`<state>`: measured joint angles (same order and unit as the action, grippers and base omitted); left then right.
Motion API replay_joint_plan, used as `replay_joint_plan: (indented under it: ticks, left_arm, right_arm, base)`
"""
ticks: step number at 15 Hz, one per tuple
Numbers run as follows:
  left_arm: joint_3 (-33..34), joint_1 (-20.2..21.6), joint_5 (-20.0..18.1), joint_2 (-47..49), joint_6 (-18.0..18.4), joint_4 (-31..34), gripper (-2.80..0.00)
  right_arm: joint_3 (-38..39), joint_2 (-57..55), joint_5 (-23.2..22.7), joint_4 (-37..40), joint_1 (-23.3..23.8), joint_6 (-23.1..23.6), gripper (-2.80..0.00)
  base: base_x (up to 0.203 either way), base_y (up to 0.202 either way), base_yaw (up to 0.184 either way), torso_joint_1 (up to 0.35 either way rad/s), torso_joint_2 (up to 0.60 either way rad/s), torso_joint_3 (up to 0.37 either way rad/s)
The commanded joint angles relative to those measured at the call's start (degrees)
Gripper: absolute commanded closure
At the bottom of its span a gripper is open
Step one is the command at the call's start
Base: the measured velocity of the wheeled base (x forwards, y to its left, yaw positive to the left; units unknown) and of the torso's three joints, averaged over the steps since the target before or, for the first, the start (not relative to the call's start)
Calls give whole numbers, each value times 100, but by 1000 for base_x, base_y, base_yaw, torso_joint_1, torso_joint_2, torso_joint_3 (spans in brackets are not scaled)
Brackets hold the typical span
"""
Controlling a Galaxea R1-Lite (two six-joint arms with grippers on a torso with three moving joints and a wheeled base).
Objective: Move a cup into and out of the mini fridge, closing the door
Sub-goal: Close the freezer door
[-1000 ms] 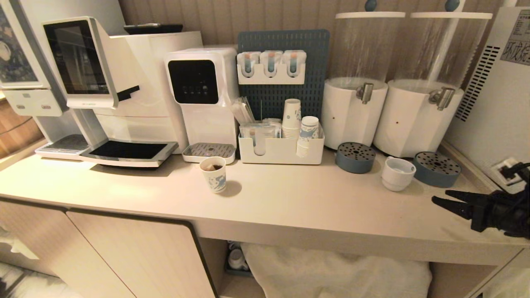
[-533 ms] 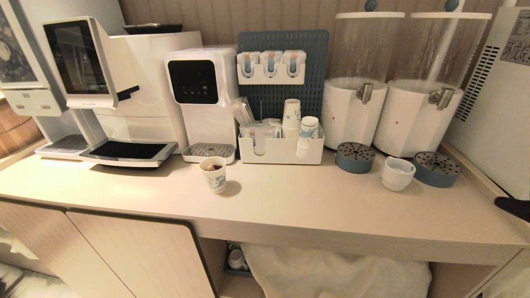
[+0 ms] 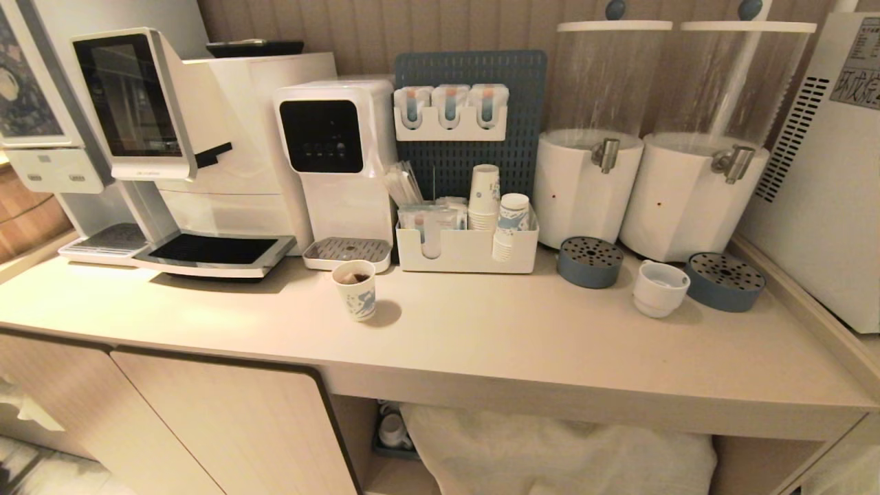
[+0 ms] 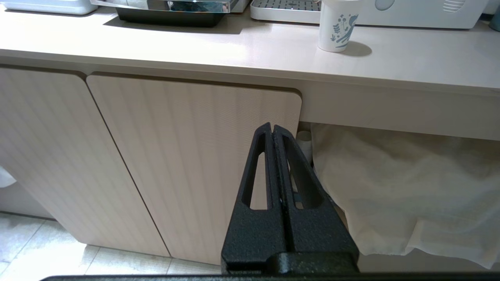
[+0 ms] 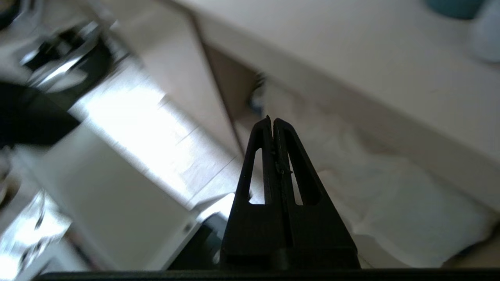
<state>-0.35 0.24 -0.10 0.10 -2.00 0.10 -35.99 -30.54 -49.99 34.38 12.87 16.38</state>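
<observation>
The white ceramic cup (image 3: 660,287) stands upright on the counter (image 3: 481,337), between two blue drip trays. At the right edge, the mini fridge (image 3: 825,179) shows only its vented side and a sticker; its door is out of view. Neither arm appears in the head view. My left gripper (image 4: 272,127) is shut and empty, held low in front of the cabinet doors below the counter. The right gripper (image 5: 272,120) is also shut and empty, above and in front of the counter's edge, pointing toward the white cloth (image 5: 390,203) underneath.
A paper cup (image 3: 355,290) with a drink stands alone mid-counter. Behind are a coffee machine (image 3: 179,151), a water dispenser (image 3: 337,165), an organizer (image 3: 467,247) with paper cups, and two drink dispensers (image 3: 591,185) (image 3: 694,192) over blue drip trays (image 3: 590,261) (image 3: 725,280).
The right gripper, open over the counter's right end a second ago, has withdrawn out of the head view and is now shut. The cup and left arm have not moved.
</observation>
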Motion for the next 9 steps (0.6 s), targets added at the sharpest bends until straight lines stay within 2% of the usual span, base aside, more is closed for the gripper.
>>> replay_joint_plan:
  ticks: [1, 3, 6, 8, 9]
  left_arm:
    - [0, 2, 1, -1, -2, -1, 0]
    - [0, 2, 1, 8, -2, -1, 0]
    - [0, 2, 1, 8, -2, -1, 0]
    - [0, 2, 1, 8, -2, -1, 0]
    - [0, 2, 1, 8, -2, -1, 0]
  right_arm:
    - [-18, 891, 343, 282, -769, -59, 0]
    - [75, 1638, 1171, 415, -1320, -447, 0]
    - [430, 2780, 2158, 144, -1319, -876, 0]
    - [675, 3087, 3507, -215, -1309, -1304, 0]
    - [951, 3076, 3940, -706, -1308, -1555, 0]
  base:
    - [0, 0, 0, 0, 0, 0]
    - [0, 0, 0, 0, 0, 0]
    - [0, 0, 0, 0, 0, 0]
    - [0, 0, 0, 0, 0, 0]
    - [0, 0, 0, 0, 0, 0]
